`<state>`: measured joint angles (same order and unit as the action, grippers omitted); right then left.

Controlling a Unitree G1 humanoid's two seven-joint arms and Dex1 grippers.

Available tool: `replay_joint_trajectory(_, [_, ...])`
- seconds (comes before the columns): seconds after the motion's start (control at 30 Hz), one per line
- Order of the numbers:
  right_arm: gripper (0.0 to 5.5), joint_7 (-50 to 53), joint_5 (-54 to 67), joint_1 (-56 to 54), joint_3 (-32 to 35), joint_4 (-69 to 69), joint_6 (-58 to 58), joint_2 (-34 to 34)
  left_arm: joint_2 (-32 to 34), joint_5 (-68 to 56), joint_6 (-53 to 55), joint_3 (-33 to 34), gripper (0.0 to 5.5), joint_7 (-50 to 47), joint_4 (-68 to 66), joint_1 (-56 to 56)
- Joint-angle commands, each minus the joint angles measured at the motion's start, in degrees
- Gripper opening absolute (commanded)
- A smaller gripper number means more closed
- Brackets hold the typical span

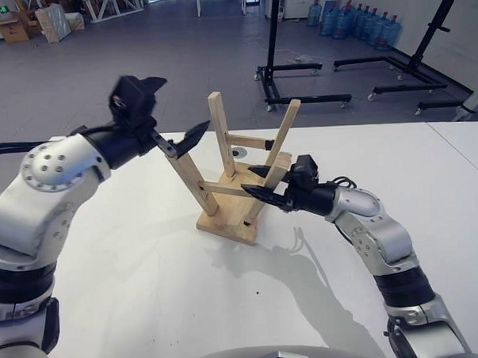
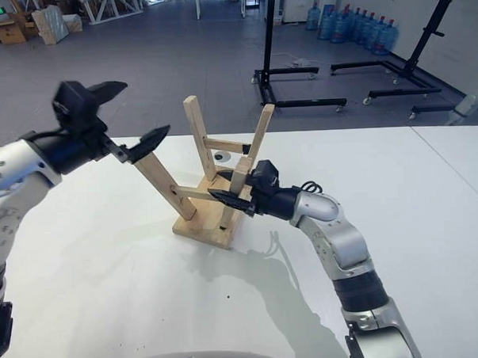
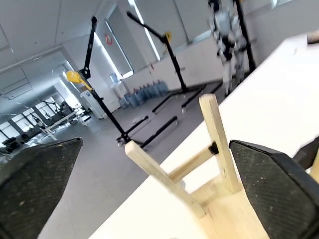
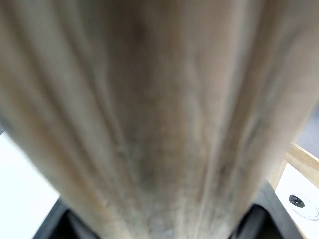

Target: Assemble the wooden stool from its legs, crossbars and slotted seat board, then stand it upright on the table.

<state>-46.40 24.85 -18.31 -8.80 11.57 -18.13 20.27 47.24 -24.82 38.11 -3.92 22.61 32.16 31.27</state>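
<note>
Left eye view: the stool point(image 1: 237, 179) lay inverted mid-table point(image 1: 133, 302), seat board point(image 1: 225, 221) down and legs splayed upward. The right gripper point(image 1: 257, 183) was clamped on a right-side leg point(image 1: 268, 178), and twisting could lever that joint loose.

Right eye view: the left gripper point(image 2: 133, 112) stood apart beside the near left leg point(image 2: 168, 190), and closing carelessly might knock it.

Left wrist view: a crossbar point(image 3: 192, 162) joined the pale far legs.

Right wrist view: bare, smooth grain.

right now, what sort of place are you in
Probably a robotics lab or test hall: a wide grey floor with black wheeled frames, blue water bottles clustered by the far wall, and a humanoid robot beside a black rig beyond the white table.
</note>
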Motion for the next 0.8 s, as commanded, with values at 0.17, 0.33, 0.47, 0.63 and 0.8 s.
replay_joint_trajectory(0.17, [2.05,4.25,-1.81,-4.01,-1.75,0.14,-2.32,-3.98,-2.11,19.17,-4.95,-11.87,5.40,0.19,-1.54,6.21])
replay_joint_trajectory(0.33, [2.05,6.00,-2.73,-4.69,-2.60,-0.59,-3.29,-5.68,-3.95,26.33,-11.74,-14.31,5.40,2.33,-7.45,6.73])
replay_joint_trajectory(0.47, [2.05,6.02,-2.72,-4.83,-2.54,-0.83,-3.39,-6.10,-4.85,30.64,-15.65,-15.11,5.40,4.18,-9.43,5.78])
replay_joint_trajectory(0.63, [2.05,6.13,-2.72,-4.47,-2.50,-0.83,-3.56,-6.11,-6.81,33.91,-18.07,-15.87,5.40,5.67,-11.15,2.20])
replay_joint_trajectory(0.8, [2.05,6.28,-2.92,-4.31,-3.19,-0.59,-3.61,-6.67,-10.15,38.10,-21.83,-19.58,5.40,3.89,-17.40,-6.03])
